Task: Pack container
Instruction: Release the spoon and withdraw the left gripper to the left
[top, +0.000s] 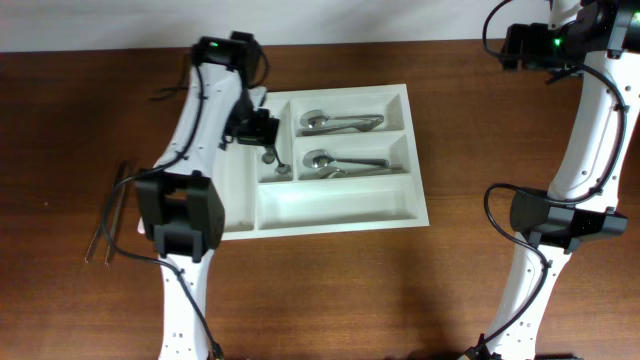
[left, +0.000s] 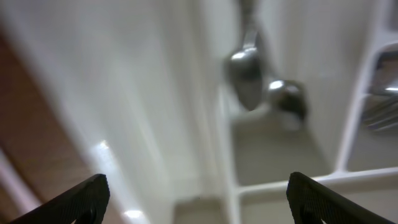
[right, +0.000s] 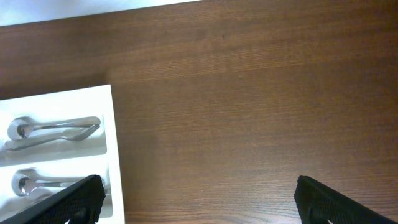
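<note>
1. Nearest, on the brown table (top: 450, 290), just left of the left arm (top: 185, 210): slim metal utensils (top: 110, 212), lying lengthwise side by side, well apart from everything else.
2. Further in, at the table's middle between the two arms: the container (top: 340, 205), white, flat on the table, turned slightly, with its left end hidden under the left arm.
3. In the container's middle long compartment: a spoon among other cutlery (top: 345, 162), bowl to the left, handle to the right.
4. Beside that, in a narrow upright compartment: two small spoons (left: 245, 78), close together, blurred in the left wrist view.
5. Right above the upright compartments: the left fingers (left: 81, 202), released and spread wide, grasping nothing, over the white divider.
6. In the far long compartment: more spoons (top: 340, 122), again bowls left and handles right.
7. Farthest, off to the right: the right fingers (right: 78, 202), likewise released and spread wide, grasping nothing, over bare wood well clear of the container's right end.
</note>
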